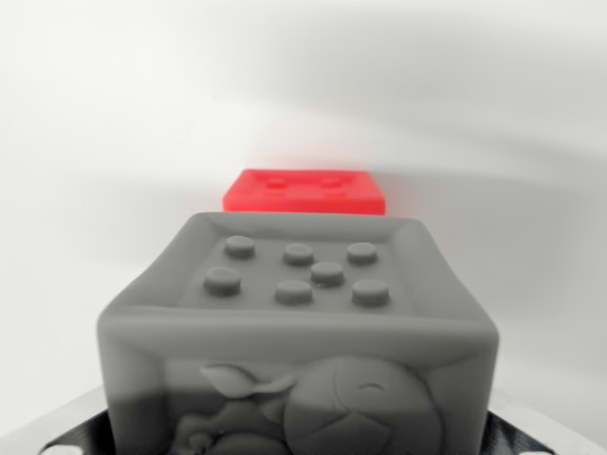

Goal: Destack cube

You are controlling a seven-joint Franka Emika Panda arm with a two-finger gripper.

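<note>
Of the hand (303, 438) we see only dark finger parts in the lower corners, flanking the grey cube (299, 327), so we cannot tell if it is clamped. We read no writing, only seven raised studs on top and an embossed figure in front. Behind it, mid-frame, a red cube (305, 191) lies on the white bench (104, 161).

no readable text on the grey cube (297, 322)
</note>
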